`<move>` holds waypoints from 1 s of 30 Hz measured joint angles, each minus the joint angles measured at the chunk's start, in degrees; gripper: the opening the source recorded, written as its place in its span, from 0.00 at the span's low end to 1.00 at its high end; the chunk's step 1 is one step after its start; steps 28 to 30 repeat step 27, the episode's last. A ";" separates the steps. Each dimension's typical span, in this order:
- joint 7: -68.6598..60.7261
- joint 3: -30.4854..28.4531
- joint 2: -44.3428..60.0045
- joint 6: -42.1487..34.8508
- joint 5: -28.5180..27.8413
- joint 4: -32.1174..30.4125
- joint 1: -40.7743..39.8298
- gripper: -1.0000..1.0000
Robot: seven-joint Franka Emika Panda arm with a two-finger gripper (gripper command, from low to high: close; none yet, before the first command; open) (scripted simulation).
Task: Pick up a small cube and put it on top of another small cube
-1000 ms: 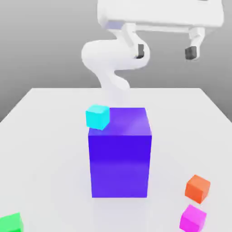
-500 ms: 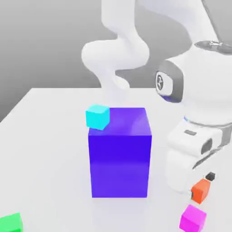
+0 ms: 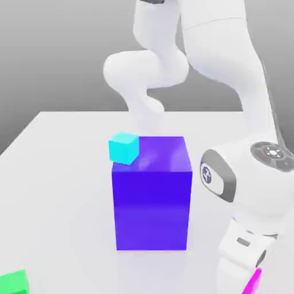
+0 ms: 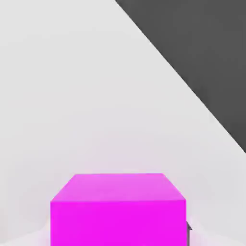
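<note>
The arm [image 3: 215,40] rises at the bench's far edge and arches over toward the exterior view's right; the bulky wrist [image 3: 258,184] bends downward, and the hand [image 3: 251,281] hangs low near the bench's near right corner, closed in a grip

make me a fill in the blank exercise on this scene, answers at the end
1. The large block standing on the table is colored ____.
2. The small cube resting on top of that block is colored ____.
3. At the exterior view's lower left corner lies a small cube colored ____.
4. The cube close up in the hand view is colored ____.

Missing words: blue; cyan; green; magenta
</note>
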 joint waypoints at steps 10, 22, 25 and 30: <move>4.39 -8.92 -6.29 -8.93 7.50 2.27 -11.31 0.00; 9.68 -19.31 0.62 -8.97 17.89 8.47 -26.50 1.00; 9.68 -19.31 0.62 -8.97 17.89 8.47 -26.50 1.00; 10.18 -19.95 1.51 -9.08 18.58 9.40 -27.60 1.00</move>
